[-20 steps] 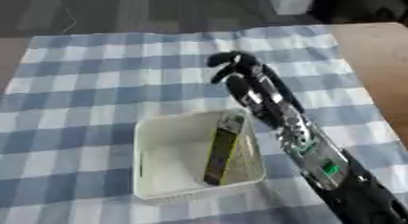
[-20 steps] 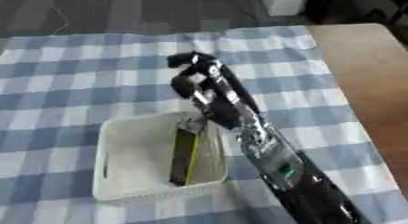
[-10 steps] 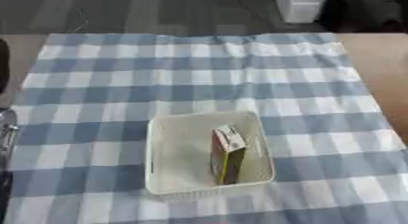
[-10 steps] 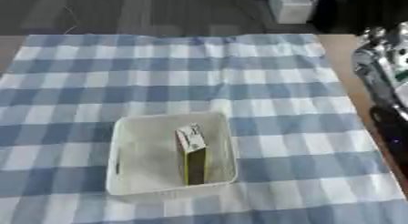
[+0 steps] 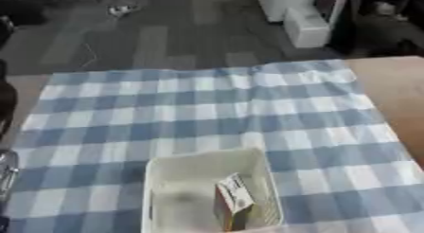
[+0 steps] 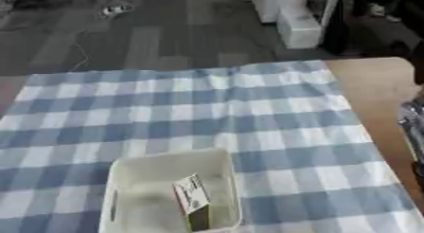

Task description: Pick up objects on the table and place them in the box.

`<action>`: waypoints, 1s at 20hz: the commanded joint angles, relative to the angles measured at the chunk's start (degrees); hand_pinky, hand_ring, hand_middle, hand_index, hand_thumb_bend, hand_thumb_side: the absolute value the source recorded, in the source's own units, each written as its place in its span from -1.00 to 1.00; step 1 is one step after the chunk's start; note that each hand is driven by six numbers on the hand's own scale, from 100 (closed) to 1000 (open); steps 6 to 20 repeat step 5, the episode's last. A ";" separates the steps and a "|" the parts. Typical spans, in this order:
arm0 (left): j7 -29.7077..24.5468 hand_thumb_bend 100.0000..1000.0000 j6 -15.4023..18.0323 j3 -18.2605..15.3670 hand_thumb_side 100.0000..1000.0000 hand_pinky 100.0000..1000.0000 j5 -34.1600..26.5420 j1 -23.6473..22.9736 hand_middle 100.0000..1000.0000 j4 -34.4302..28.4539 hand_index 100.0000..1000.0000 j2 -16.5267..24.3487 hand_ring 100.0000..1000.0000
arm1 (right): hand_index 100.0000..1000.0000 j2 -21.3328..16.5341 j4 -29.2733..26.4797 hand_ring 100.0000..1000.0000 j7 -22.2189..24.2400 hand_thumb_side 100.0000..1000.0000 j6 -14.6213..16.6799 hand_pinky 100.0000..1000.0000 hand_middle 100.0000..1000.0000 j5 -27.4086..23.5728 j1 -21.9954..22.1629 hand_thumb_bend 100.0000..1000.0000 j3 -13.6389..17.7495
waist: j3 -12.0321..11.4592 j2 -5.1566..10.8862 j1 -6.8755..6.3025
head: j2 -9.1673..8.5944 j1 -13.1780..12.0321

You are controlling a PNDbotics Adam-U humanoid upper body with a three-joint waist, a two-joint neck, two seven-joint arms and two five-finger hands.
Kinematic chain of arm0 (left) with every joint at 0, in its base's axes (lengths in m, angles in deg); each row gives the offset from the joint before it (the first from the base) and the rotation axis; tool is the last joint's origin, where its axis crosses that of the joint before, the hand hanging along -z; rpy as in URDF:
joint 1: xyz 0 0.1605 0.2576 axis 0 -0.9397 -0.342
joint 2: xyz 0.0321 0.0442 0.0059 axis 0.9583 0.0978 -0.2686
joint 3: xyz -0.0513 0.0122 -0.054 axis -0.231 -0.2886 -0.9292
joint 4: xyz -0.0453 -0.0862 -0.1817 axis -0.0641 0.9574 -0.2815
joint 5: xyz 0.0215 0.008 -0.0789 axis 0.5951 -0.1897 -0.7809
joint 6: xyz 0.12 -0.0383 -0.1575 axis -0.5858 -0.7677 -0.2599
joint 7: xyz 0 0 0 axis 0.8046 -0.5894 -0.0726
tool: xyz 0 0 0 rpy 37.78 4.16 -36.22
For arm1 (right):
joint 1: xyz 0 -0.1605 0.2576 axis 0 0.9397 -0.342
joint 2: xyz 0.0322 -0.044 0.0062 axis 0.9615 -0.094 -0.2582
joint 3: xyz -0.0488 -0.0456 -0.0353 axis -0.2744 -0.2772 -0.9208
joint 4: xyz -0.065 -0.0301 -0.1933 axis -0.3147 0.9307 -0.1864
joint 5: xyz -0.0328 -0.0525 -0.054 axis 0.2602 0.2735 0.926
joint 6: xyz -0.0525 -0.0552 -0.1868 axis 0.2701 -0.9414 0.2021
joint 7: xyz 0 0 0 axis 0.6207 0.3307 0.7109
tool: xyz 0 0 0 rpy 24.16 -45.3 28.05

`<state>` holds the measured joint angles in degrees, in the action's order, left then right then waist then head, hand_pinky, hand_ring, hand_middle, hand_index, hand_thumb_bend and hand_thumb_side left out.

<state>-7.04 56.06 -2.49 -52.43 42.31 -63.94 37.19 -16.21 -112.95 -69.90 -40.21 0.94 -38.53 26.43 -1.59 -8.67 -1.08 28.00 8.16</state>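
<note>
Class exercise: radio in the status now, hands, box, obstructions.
Both hands at frame edges, fingers unreadable. Carton upright inside white box. Checked cloth shows nothing else.

Wooden table (image 5: 397, 92), bare wood showing along right side & at far left edge. Blue-and-white checked cloth (image 5: 207, 109) spread over most of it, a few creases near the far edge. White plastic box (image 5: 170, 180) sits on the cloth at near edge, centre-left, w/ a small carton (image 5: 234, 206) standing tilted inside, in its right half.
</note>
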 commanded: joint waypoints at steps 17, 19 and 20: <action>0.58 0.51 -0.12 -0.80 0.12 0.18 0.54 0.02 0.51 -0.66 0.57 0.89 0.20 | 0.33 1.22 -0.74 0.11 -7.45 0.63 0.30 0.05 0.23 4.36 -1.74 0.09 -0.50 | 0.16 1.55 0.04 | -5.79 5.71; 0.58 0.51 -0.12 -0.80 0.12 0.18 0.54 0.02 0.51 -0.66 0.57 0.89 0.20 | 0.33 1.22 -0.74 0.11 -7.45 0.63 0.30 0.05 0.23 4.36 -1.74 0.09 -0.50 | 0.16 1.55 0.04 | -5.79 5.71; 0.58 0.51 -0.12 -0.80 0.12 0.18 0.54 0.02 0.51 -0.66 0.57 0.89 0.20 | 0.33 1.22 -0.74 0.11 -7.45 0.63 0.30 0.05 0.23 4.36 -1.74 0.09 -0.50 | 0.16 1.55 0.04 | -5.79 5.71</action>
